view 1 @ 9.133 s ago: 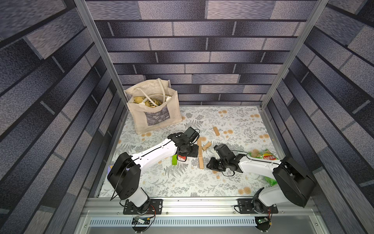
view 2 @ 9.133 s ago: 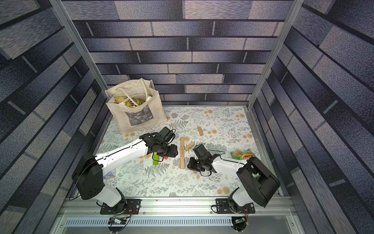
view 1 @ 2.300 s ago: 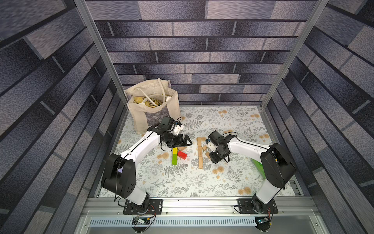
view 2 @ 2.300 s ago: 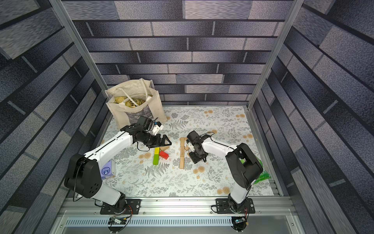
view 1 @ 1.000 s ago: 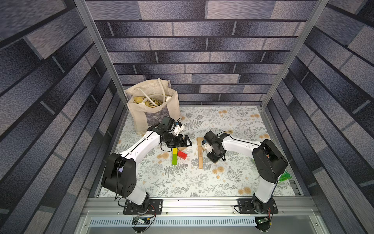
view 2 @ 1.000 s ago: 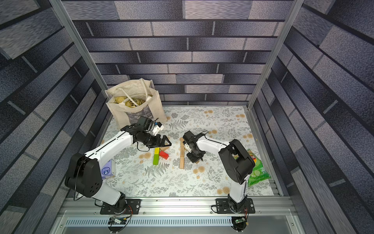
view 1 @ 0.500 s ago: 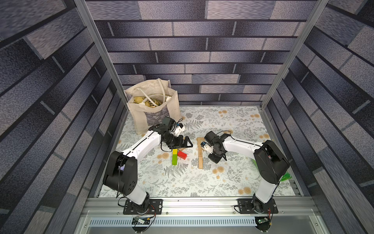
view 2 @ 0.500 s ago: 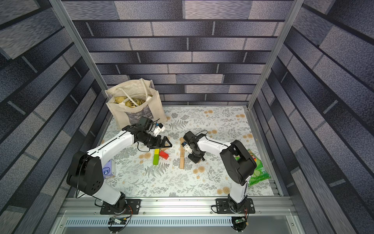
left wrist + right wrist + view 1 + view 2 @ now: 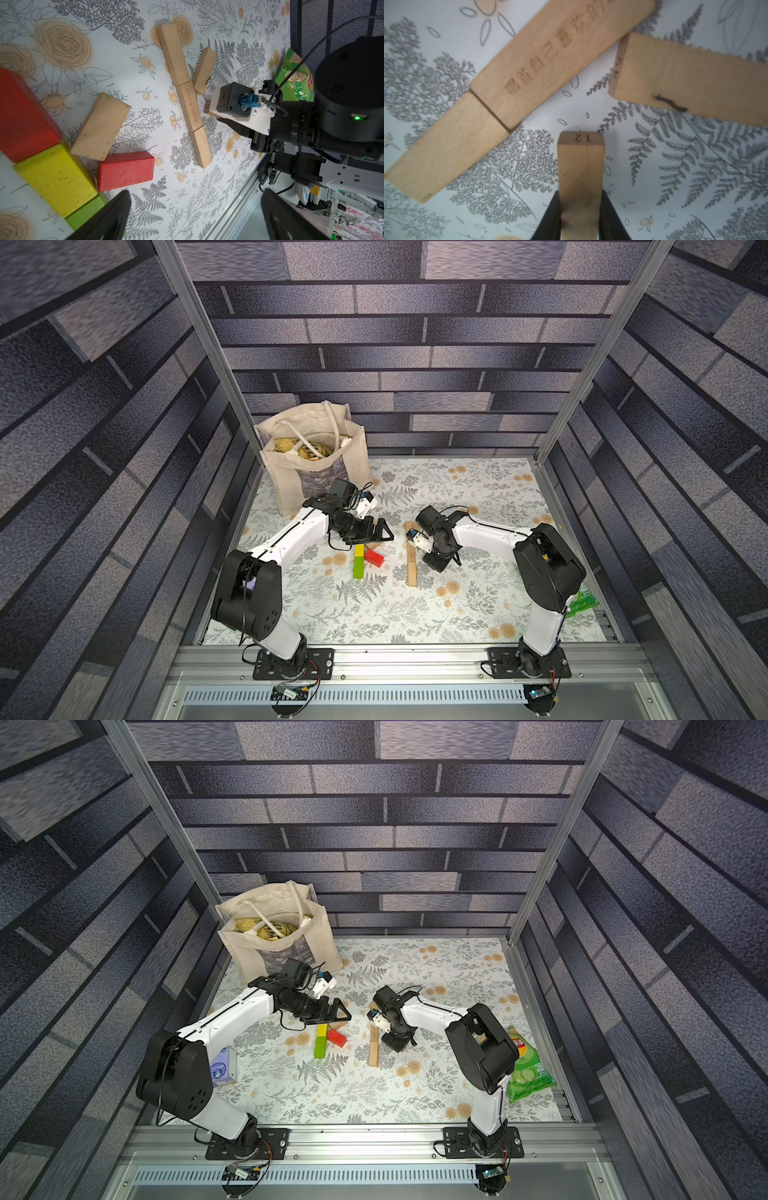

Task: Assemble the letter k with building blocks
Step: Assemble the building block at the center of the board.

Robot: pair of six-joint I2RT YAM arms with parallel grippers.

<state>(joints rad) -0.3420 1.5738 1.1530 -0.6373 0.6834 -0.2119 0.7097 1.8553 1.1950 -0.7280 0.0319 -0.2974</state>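
Right claw (image 9: pixel 581 193) stays clamped on the block marked 12 (image 9: pixel 581 164) beside the plain-wood stem (image 9: pixel 188 104); left claw (image 9: pixel 196 191) stays spread apart.

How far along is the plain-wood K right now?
Done: the three-bar stem lies end to end, with one diagonal bar angled off its middle. In hand: the right gripper is shut on the block marked 12, poised beside the stem. Remaining: setting that block down as the second diagonal. The left gripper is open and empty.
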